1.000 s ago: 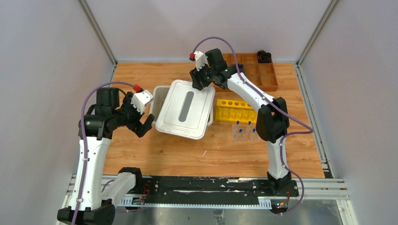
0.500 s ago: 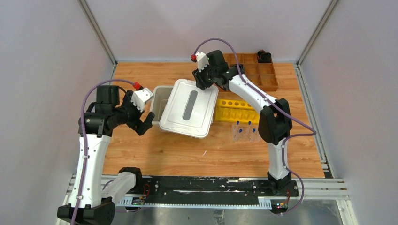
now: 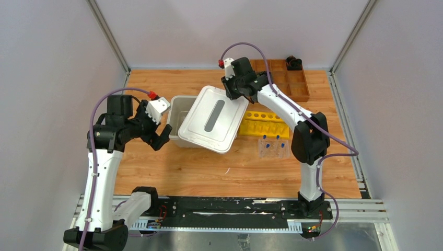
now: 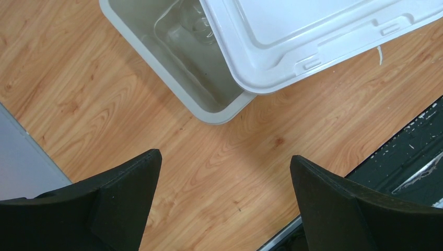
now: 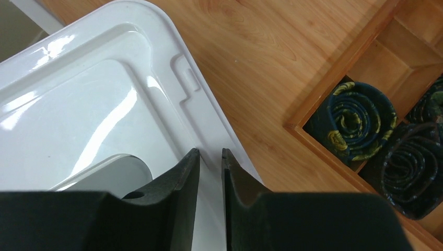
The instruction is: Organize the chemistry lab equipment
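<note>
Left gripper [image 4: 224, 159] hangs spread wide and empty over bare wood, just near-left of the grey bin [image 4: 156, 57]. Something clear, probably glass beakers [image 4: 190, 23], lies inside the bin. Blue-capped tubes [image 3: 272, 145] stand well to the right, closer to the right arm. The white lid [image 3: 201, 130] lies askew across the bin, its long axis running near-left to far-right. Farthest, the right gripper [image 5: 209, 152] rests on top of the lid near its far rim, fingers nearly together.

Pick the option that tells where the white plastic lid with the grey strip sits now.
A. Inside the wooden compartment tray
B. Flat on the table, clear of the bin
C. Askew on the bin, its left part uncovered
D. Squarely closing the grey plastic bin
C: the white plastic lid lies skewed over the grey plastic bin, whose left part stands open.
</note>
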Controlling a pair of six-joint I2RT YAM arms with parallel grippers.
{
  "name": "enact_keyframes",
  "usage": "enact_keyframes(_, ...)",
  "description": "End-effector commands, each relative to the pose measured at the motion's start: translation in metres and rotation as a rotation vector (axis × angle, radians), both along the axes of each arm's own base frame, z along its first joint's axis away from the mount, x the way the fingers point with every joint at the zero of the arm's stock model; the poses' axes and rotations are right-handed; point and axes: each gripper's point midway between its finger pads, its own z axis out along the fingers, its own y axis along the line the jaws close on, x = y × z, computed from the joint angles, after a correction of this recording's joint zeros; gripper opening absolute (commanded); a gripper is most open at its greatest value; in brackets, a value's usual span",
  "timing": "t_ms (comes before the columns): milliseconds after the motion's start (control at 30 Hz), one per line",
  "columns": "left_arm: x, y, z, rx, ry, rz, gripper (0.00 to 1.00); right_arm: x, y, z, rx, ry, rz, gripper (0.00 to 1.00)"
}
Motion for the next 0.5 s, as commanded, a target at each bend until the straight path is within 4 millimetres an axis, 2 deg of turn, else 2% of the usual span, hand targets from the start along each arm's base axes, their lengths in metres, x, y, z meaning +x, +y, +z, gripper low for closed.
enact_keyframes(0, 0.001, -0.004, 0.008, -0.012, -0.019, -0.018, 1.0, -0.022, -0.007, -0.003, -0.029, 0.082, -0.102, 0.2)
enact_keyframes(133, 0.001, -0.004, 0.005, -0.011, -0.015, -0.023, 1.0, -0.033, -0.001, 0.005, -0.045, 0.077, -0.104, 0.19)
enact_keyframes(333, 0.0, -0.005, 0.002, -0.012, -0.005, -0.027, 1.0, -0.02, -0.002, 0.047, -0.061, -0.041, -0.075, 0.57)
enact_keyframes(467, -0.001, -0.003, 0.003, 0.001, -0.018, -0.028, 1.0, -0.017, -0.004, 0.056, -0.071, -0.031, 0.008, 0.69)
